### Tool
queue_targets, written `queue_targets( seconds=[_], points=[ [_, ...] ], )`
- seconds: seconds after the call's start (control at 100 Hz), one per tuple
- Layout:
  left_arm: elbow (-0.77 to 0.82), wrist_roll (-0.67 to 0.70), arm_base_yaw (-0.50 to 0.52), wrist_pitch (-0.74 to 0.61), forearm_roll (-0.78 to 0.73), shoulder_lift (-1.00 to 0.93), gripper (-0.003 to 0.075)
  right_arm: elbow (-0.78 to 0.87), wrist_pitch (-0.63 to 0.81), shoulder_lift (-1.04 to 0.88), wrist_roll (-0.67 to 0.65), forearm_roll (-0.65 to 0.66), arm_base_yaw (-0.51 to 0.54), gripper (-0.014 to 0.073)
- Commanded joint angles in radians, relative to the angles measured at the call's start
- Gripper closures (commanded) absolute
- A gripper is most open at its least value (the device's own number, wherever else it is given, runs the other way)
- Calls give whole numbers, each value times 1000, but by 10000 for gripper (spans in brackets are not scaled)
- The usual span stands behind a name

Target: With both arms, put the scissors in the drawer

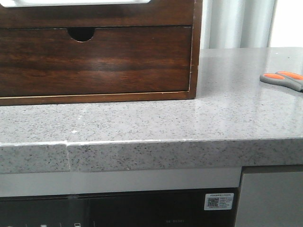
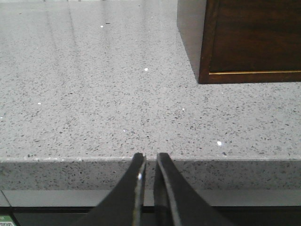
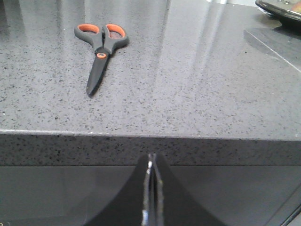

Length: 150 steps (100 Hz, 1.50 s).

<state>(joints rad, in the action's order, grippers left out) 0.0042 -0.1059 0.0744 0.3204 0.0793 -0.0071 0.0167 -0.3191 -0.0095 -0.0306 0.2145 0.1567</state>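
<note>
The scissors (image 1: 284, 79), grey handles with orange loops, lie flat on the speckled grey counter (image 1: 142, 123) at the far right, cut off by the frame edge. In the right wrist view the scissors (image 3: 101, 44) lie closed, blades pointing toward the counter's front edge. The dark brown chest (image 1: 94, 61) stands at the back left. Only a low strip of its upper drawer (image 1: 94, 16) shows, above the notched lower drawer. My left gripper (image 2: 150, 162) is empty, fingers nearly together, at the counter's front edge near the chest corner (image 2: 207, 77). My right gripper (image 3: 151, 162) is shut and empty, below the counter edge.
A seam (image 1: 67, 151) crosses the counter's front edge at left. A dark appliance front with a white label (image 1: 218, 201) sits under the counter. A dark rimmed object (image 3: 280, 7) lies at the counter's far right. Something white (image 1: 75, 2) rests on the chest.
</note>
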Motion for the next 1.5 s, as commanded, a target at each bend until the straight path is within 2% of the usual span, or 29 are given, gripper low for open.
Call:
queue_targets(
  seconds=[0.0, 0.69, 0.91, 1.35, 1.49],
  points=[
    [16, 7, -1, -58, 5, -32, 717, 13, 33, -20, 7, 15, 3, 699],
    [16, 7, -1, -77, 5, -32, 717, 13, 33, -20, 7, 15, 3, 699],
    [16, 7, -1, -146, 5, -32, 717, 13, 59, -20, 7, 63, 3, 699],
    [16, 7, -1, -151, -15, -32, 717, 13, 60, -20, 7, 116, 3, 699],
    [16, 7, -1, -162, -15, -32, 717, 13, 150, -20, 7, 116, 3, 699]
  ],
)
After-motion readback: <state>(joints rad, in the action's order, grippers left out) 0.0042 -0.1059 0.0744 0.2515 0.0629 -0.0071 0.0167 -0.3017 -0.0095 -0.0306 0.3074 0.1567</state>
